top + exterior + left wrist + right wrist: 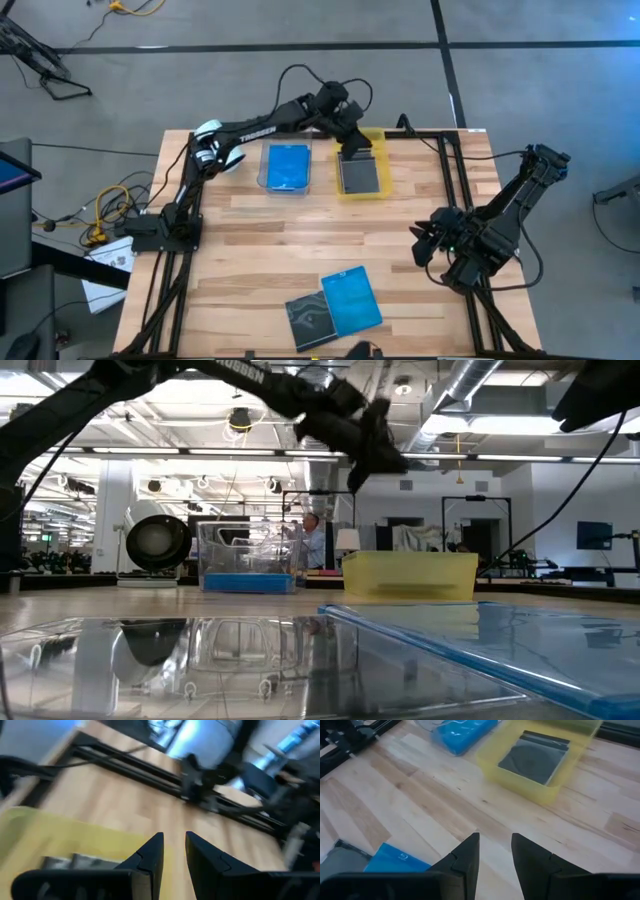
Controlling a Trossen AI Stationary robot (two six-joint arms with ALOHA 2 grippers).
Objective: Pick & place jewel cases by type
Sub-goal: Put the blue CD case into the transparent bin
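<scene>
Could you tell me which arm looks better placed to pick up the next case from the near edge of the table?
Probably the right: its gripper hangs empty nearer the blue case, while the left gripper is over the yellow tray.

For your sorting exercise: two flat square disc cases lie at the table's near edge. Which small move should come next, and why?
Probably the left gripper, empty above the yellow rectangular tray, should swing back toward the translucent blue jewel case and dark grey jewel case, both unsorted.
</scene>
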